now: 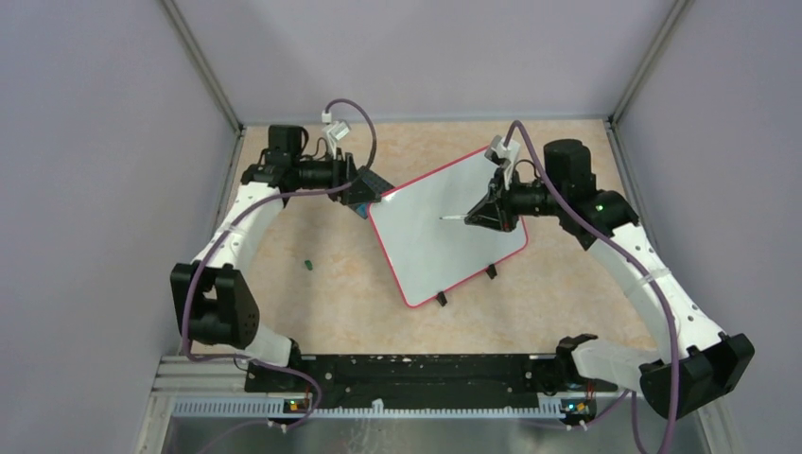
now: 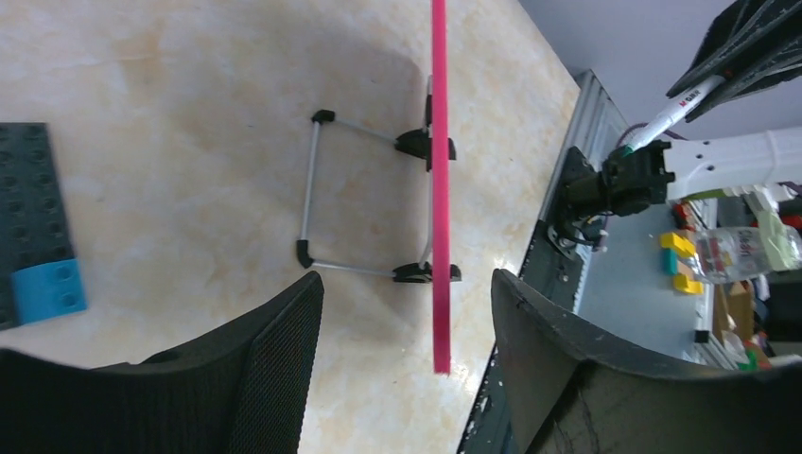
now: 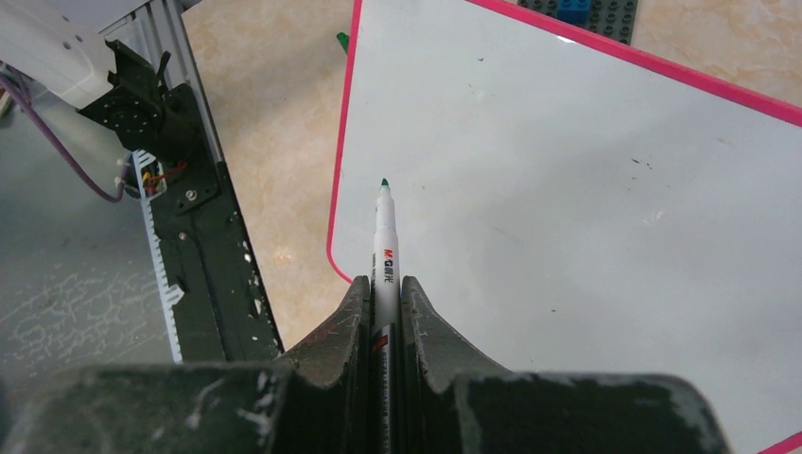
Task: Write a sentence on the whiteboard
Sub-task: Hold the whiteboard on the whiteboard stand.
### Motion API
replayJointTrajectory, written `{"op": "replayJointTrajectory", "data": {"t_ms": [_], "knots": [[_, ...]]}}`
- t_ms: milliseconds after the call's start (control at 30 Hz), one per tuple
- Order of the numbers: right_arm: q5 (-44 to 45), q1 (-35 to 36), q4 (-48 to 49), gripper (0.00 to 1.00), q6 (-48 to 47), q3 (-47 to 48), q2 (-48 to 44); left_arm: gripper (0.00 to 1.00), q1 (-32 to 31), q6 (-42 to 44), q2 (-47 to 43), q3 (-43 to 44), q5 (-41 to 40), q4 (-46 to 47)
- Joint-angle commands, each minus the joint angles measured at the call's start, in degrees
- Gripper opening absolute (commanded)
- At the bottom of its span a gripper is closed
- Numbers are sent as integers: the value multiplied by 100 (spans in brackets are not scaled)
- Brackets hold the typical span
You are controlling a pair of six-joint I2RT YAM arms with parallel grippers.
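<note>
Whiteboard (image 1: 444, 248): near the middle of the table (image 1: 331, 303), turned at a slant, up on small black feet (image 1: 441, 299).
Pen (image 3: 385, 248): white with a green tip, pointing at the white face; touching or not, cannot tell.
Right gripper (image 3: 386, 295): clenched tight on the pen.
Left gripper (image 2: 407, 284): jaws wide apart at the far left corner, pink-red rim (image 2: 440, 189) between the fingers (image 2: 274, 359), not squeezed.
Dark plate (image 2: 33, 199): on the table by the left gripper, blue block (image 2: 47, 288) on it.
Green bit (image 1: 308, 264): small, on the table, left of the whiteboard.
</note>
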Motion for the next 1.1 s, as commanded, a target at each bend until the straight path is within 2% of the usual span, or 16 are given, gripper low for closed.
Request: {"op": "replayJointTrajectory", "data": {"t_ms": [0,133,467,767,900,1067], "knots": [[55,111,257,0,-141,244,23,68,-349,-253,166,69,326,428],[55,149,294,0,-123,230,31,63,-569,-194,467,267,244,429],[65,185,265,0,-113,155,-75,34,-1075,-30,1179,913,283,136],[-2,284,327,0,-64,-37,-120,1,-1224,284,1194,946,348,-116],[61,429,381,0,-52,-150,-99,0,-1340,455,1235,1003,296,-342],[506,747,641,0,11,-292,-112,1,-1426,47,1208,873,106,-89]]}}
